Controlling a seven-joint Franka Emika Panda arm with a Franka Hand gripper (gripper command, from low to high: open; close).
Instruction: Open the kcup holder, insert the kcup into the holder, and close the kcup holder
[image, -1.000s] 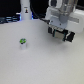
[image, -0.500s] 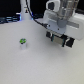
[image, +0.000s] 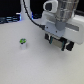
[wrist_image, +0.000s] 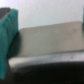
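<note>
The kcup (image: 22, 43), a small white pod with a green top, stands alone on the white table at the exterior view's left. My black gripper, with two pale marks on its front, sits just under the arm's white hand at the right. My gripper (image: 57, 38) hangs over the bare white table, its fingers in view. In the wrist view my gripper (wrist_image: 45, 30) is open: its teal pads (wrist_image: 7, 40) stand wide apart, with a grey-beige surface (wrist_image: 47, 45) between them and nothing held. The drawer's pod slots are not visible.
The white table (image: 30, 65) stretches around the kcup and toward the front. Dark equipment (image: 9, 20) lines the back edge at the exterior view's left. A black cable (image: 31, 14) arcs from the back toward the arm.
The arm has come lower and slightly toward the exterior view's left. The kcup has not moved.
</note>
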